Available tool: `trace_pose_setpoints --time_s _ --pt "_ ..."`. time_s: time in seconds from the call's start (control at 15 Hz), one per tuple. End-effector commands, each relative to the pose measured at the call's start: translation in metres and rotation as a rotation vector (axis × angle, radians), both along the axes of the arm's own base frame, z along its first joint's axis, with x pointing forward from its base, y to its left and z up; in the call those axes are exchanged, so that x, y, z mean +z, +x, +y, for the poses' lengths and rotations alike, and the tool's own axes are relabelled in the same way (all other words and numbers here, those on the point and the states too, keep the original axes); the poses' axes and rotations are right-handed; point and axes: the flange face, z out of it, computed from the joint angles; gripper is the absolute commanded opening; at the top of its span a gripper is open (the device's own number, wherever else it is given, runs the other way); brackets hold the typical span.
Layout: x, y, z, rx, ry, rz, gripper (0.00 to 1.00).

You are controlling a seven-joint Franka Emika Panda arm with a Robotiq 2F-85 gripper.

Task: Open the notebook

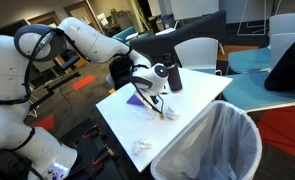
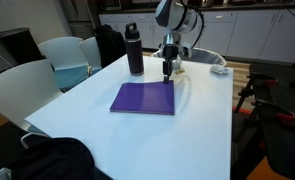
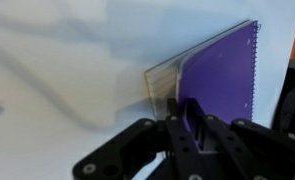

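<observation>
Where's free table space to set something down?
Biggest bare patch: table between the notebook and the near edge. Another strip lies between the notebook and the crumpled paper. It is crowded along the notebook's far side: the black bottle and the gripper, jaws at the notebook's edge.

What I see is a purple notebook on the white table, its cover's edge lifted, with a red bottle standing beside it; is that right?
Not quite. The bottle is black, not red, as an exterior view shows. The rest holds: the purple notebook lies on the white table, its cover's edge lifted, with the bottle standing beside it.
</observation>
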Motion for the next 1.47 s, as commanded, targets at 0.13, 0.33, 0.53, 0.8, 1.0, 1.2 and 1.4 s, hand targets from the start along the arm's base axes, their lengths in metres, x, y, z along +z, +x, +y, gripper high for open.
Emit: trace_pose_setpoints --time_s 0.13,0.33,0.53,0.8,1.0,1.2,1.4 --pt "0.022 -0.001 0.012 0.034 0.006 -0.050 0.00" --pt "0.053 -0.006 0.031 0.088 -0.002 -0.089 0.01" --pt "0.083 -0.010 0.049 0.157 -0.008 -0.138 0.01" --pt "0.124 -0.018 0.079 0.260 -0.062 -0.196 0.01" --pt "0.147 -0.022 0.108 0.371 -0.114 -0.232 0.01" --pt "0.163 -0.025 0.137 0.471 -0.161 -0.274 0.01" --pt "0.171 -0.025 0.166 0.551 -0.202 -0.338 0.01"
